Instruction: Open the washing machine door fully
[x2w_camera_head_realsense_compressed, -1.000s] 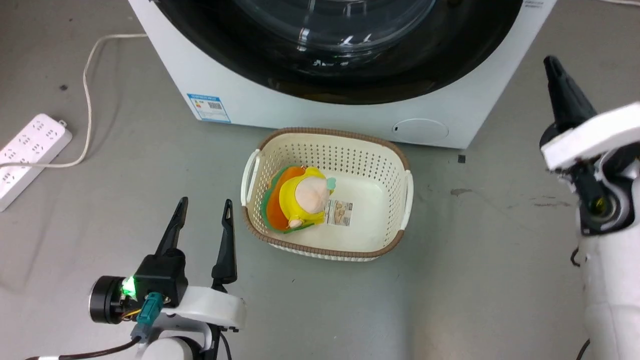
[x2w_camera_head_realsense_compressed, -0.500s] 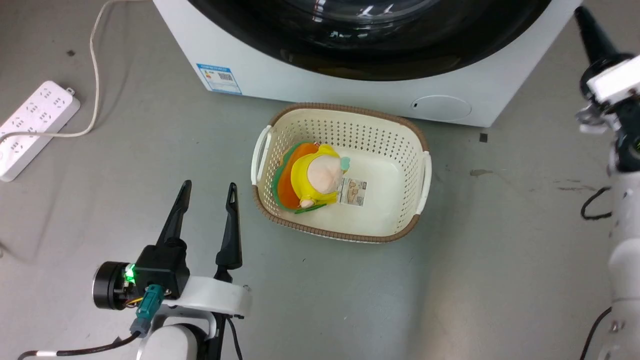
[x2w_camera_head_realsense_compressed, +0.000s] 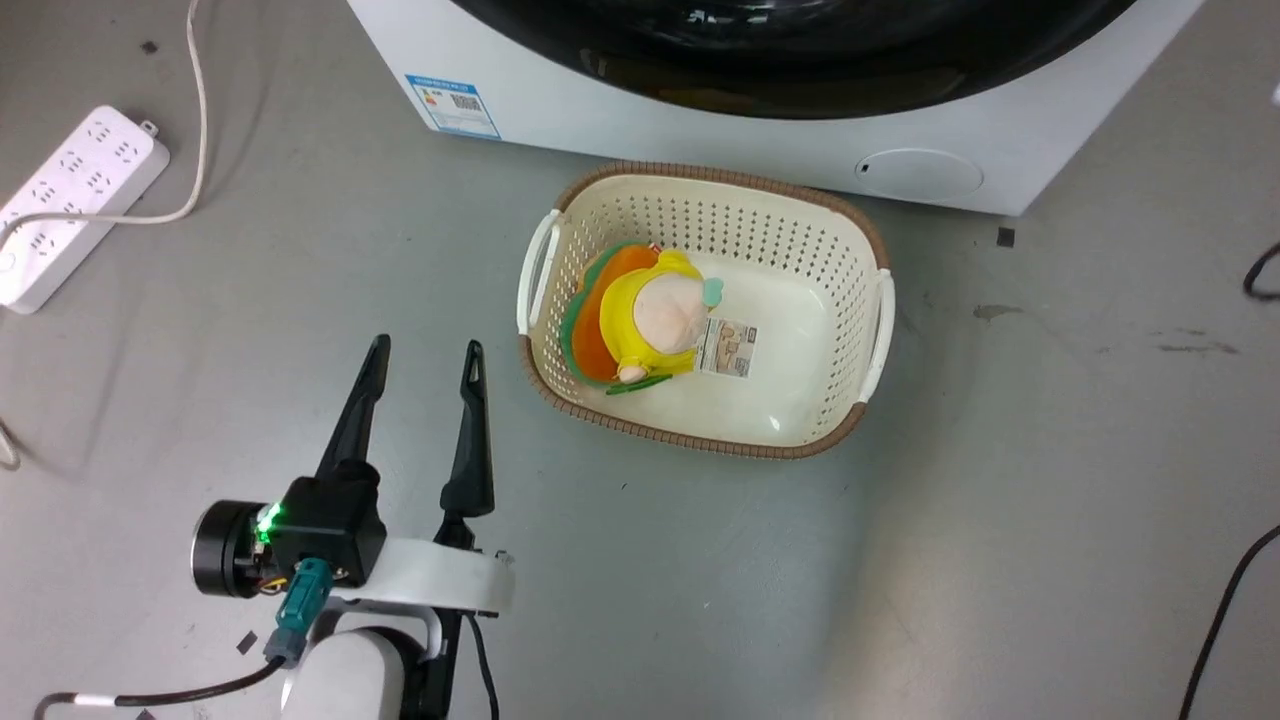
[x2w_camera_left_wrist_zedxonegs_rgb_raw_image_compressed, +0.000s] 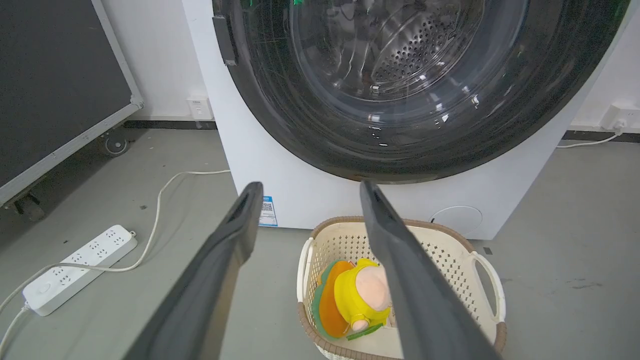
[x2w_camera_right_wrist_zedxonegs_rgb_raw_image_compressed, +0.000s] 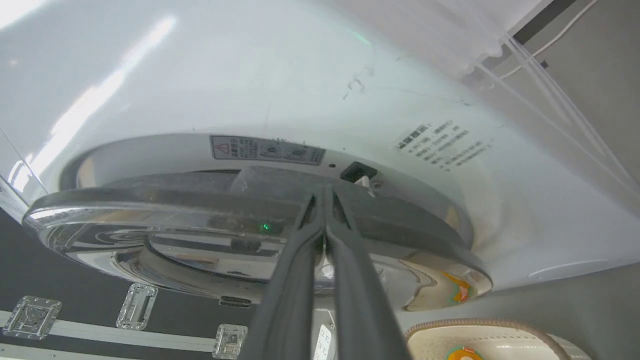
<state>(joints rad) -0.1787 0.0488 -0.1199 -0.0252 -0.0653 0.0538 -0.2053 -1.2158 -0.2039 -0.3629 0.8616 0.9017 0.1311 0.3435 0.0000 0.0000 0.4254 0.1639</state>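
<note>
Right fingers (x2w_camera_right_wrist_zedxonegs_rgb_raw_image_compressed: 295, 280) together at washing machine door (x2w_camera_right_wrist_zedxonegs_rgb_raw_image_compressed: 175, 197), warning label (x2w_camera_right_wrist_zedxonegs_rgb_raw_image_compressed: 267, 149) beyond; left fingers (x2w_camera_left_wrist_zedxonegs_rgb_raw_image_compressed: 215, 280) apart.

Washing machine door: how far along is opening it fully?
Done: nothing certain; the large round glossy black washing machine door looks at most cracked open. In hand: the shut right claw has its tips at the door's rim, by the latch slot. Remaining: swinging it fully open. The open left claw idles.

Top edge crops the washing machine door (x2w_camera_head_realsense_compressed: 800, 60) — sticker (x2w_camera_head_realsense_compressed: 452, 103) print unreadable.
</note>
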